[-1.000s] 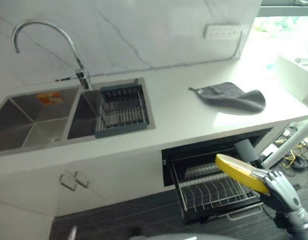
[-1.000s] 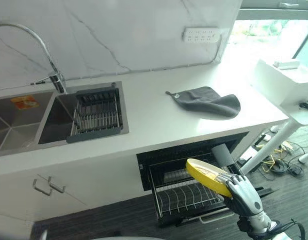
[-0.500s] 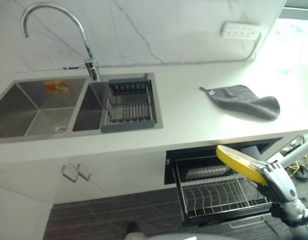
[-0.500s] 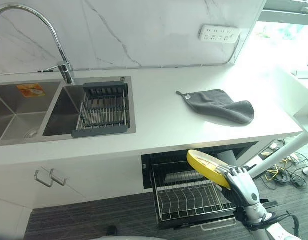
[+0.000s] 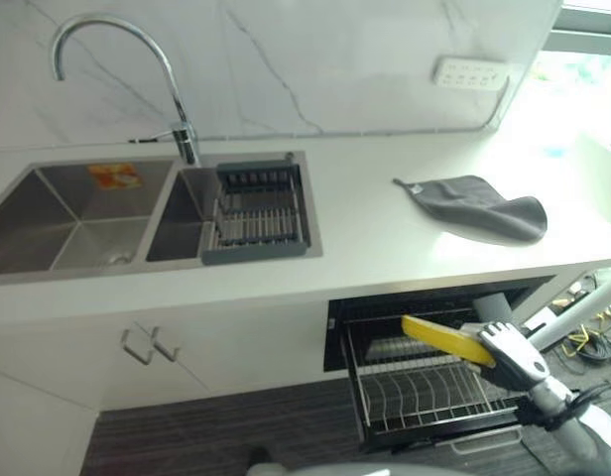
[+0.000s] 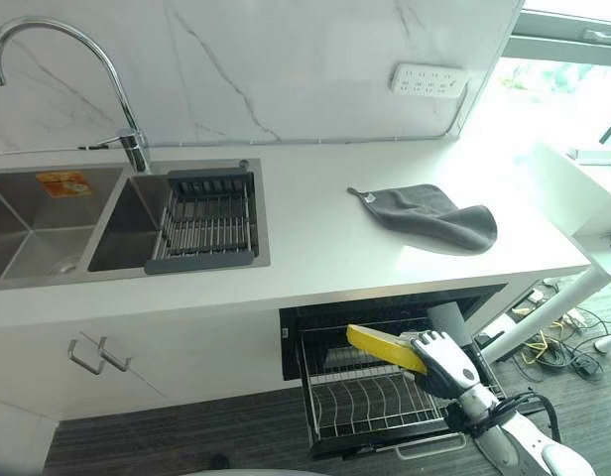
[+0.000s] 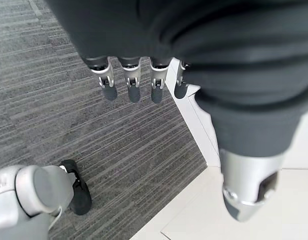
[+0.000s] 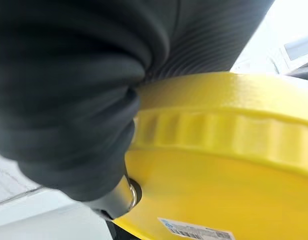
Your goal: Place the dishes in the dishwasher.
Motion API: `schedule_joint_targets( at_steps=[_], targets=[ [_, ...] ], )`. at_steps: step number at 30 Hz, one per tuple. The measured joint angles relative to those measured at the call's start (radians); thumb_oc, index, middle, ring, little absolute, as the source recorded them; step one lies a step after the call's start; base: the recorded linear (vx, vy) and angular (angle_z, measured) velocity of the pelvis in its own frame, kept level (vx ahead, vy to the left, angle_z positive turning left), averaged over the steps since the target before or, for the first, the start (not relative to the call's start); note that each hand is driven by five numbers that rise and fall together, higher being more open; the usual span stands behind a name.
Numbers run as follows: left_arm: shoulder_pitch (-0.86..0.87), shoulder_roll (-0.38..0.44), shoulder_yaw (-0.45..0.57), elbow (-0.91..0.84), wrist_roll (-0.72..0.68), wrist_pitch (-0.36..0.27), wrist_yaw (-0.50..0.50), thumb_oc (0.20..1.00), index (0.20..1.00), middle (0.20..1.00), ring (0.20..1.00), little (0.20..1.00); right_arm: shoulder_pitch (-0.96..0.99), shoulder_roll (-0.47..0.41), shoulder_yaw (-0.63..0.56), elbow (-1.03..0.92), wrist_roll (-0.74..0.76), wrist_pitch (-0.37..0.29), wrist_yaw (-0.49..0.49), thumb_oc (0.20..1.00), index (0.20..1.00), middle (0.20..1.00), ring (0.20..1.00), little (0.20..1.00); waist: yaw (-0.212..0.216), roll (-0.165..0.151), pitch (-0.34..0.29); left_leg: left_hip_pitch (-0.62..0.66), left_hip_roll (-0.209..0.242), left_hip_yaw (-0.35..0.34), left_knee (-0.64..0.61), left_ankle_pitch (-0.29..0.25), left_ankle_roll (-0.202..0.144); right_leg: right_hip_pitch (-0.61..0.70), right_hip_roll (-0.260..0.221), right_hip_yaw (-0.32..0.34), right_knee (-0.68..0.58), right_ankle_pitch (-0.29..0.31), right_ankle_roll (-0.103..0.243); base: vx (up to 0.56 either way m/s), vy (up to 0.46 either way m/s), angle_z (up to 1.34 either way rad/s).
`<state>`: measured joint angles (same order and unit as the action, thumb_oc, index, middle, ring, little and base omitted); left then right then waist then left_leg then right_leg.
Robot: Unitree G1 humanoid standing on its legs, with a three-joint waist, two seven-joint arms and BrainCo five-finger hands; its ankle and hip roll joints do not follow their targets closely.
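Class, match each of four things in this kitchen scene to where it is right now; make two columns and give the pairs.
Things:
1. yellow plate
2. grey cloth
3. dark drying rack
4. orange sticker

Places:
A. lying on the white counter
B. held in the right hand, over the pulled-out dishwasher rack
C. inside the left sink basin
D. set across the right sink basin

Pairs: 1-B, 2-A, 3-D, 4-C
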<state>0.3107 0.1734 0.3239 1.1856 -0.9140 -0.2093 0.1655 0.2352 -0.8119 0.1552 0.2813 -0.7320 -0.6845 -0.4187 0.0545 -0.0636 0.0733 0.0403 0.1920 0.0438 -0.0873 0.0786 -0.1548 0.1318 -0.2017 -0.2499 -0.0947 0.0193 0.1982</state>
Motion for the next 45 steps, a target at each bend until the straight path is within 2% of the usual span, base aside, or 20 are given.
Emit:
schedule_joint_targets(
  at_steps=[8,9,11,18,21,23,24,28,31,38,40,45],
  targets=[
    [-0.019,0.002,-0.012,0.000,0.032,0.037,0.031,1.000,1.000,1.000,1.000,1.000,-0.102,0.010,0.113,0.135,0.007,0.022,0.055,0.200,0.200,0.200,0.200,0.200,0.009,-0.011,0.014,-0.005,0.001,0.000,0.000,0.001,-0.001,-0.003,0.001,-0.003,0.000,0.002,0.000,-0.04,0.007,0.01],
    [-0.027,0.022,-0.010,-0.009,0.041,0.074,0.032,1.000,1.000,1.000,1.000,1.000,-0.111,0.015,0.114,0.144,0.006,0.029,0.048,0.200,0.200,0.200,0.200,0.200,0.014,-0.002,0.022,-0.005,0.001,-0.002,0.000,0.001,-0.001,-0.003,0.000,-0.005,0.000,0.005,-0.004,-0.02,0.052,0.03],
    [-0.032,0.075,-0.011,-0.022,0.071,0.100,0.046,1.000,1.000,1.000,1.000,1.000,-0.145,0.029,0.142,0.193,0.003,0.063,0.005,0.200,0.200,0.200,0.200,0.200,0.020,-0.001,0.023,-0.004,0.000,-0.002,0.000,0.001,-0.002,-0.001,0.000,-0.006,0.000,0.006,-0.005,0.00,0.027,0.01],
    [-0.035,0.085,-0.015,-0.086,0.120,0.101,0.095,1.000,1.000,1.000,1.000,1.000,-0.203,0.077,0.177,0.304,-0.033,0.153,-0.053,0.200,0.200,0.200,0.200,0.200,0.053,0.008,0.037,0.012,-0.005,-0.012,0.028,0.006,-0.009,0.034,0.000,-0.013,0.007,-0.002,-0.007,0.02,0.007,0.04],
    [-0.070,0.084,-0.022,-0.075,0.156,0.101,0.090,1.000,1.000,1.000,1.000,1.000,-0.265,0.061,0.188,0.314,-0.034,0.169,-0.051,0.200,0.200,0.200,0.200,0.200,0.047,0.028,0.125,-0.050,0.004,-0.036,0.193,-0.034,0.006,0.020,0.000,-0.029,0.123,-0.066,-0.022,-0.05,-0.014,0.26],
    [-0.077,0.075,-0.029,-0.064,0.158,0.102,0.085,1.000,1.000,1.000,1.000,1.000,-0.289,0.018,0.188,0.315,-0.034,0.176,-0.041,0.200,0.200,0.200,0.200,0.200,0.048,0.059,0.146,-0.086,0.023,-0.037,0.256,-0.091,0.001,-0.032,-0.002,-0.027,0.230,-0.126,-0.034,-0.04,0.013,0.13],
    [-0.074,0.076,-0.030,-0.050,0.158,0.102,0.085,1.000,1.000,1.000,1.000,1.000,-0.306,0.003,0.189,0.320,-0.034,0.178,-0.027,0.200,0.200,0.200,0.200,0.200,0.050,0.067,0.152,-0.095,0.018,-0.032,0.279,-0.105,0.007,-0.059,-0.015,-0.017,0.280,-0.144,-0.034,-0.02,0.027,-0.08],
    [-0.065,0.081,-0.028,-0.035,0.161,0.102,0.084,1.000,1.000,1.000,1.000,1.000,-0.319,-0.025,0.191,0.348,-0.033,0.183,0.006,0.200,0.200,0.200,0.200,0.200,0.053,0.071,0.171,-0.108,-0.005,-0.028,0.320,-0.129,0.006,-0.105,-0.051,0.009,0.387,-0.177,-0.037,0.05,0.016,-0.06],
    [-0.064,0.079,-0.021,-0.034,0.196,0.104,0.084,1.000,1.000,1.000,1.000,1.000,-0.315,-0.025,0.192,0.348,-0.033,0.193,0.038,0.200,0.200,0.200,0.200,0.200,0.053,0.070,0.182,-0.104,-0.003,-0.032,0.336,-0.133,0.006,-0.110,-0.051,0.016,0.412,-0.186,-0.044,0.12,0.011,-0.02],
    [-0.026,0.085,-0.021,-0.138,0.229,0.166,0.096,1.000,1.000,1.000,1.000,1.000,-0.301,-0.024,0.192,0.341,-0.034,0.198,0.089,0.200,0.200,0.200,0.200,0.200,0.066,0.073,0.183,-0.068,-0.006,-0.026,0.357,-0.143,0.015,-0.062,-0.050,0.022,0.396,-0.183,-0.038,0.11,0.019,-0.03],
    [-0.025,0.085,-0.024,-0.162,0.229,0.170,0.106,1.000,1.000,1.000,1.000,1.000,-0.302,-0.023,0.193,0.341,-0.034,0.199,0.102,0.200,0.200,0.200,0.200,0.200,0.070,0.076,0.203,-0.052,-0.006,-0.027,0.370,-0.147,0.016,-0.039,-0.050,0.022,0.394,-0.183,-0.038,0.17,0.007,0.00],
    [-0.003,0.088,-0.054,-0.234,0.237,0.201,0.138,1.000,1.000,1.000,1.000,1.000,-0.303,-0.023,0.266,0.360,-0.055,0.211,0.108,0.200,0.200,0.200,0.200,0.200,0.082,0.079,0.230,-0.035,-0.005,-0.035,0.410,-0.176,0.018,0.001,-0.051,0.020,0.403,-0.188,-0.033,0.14,-0.029,0.04]
  ],
)
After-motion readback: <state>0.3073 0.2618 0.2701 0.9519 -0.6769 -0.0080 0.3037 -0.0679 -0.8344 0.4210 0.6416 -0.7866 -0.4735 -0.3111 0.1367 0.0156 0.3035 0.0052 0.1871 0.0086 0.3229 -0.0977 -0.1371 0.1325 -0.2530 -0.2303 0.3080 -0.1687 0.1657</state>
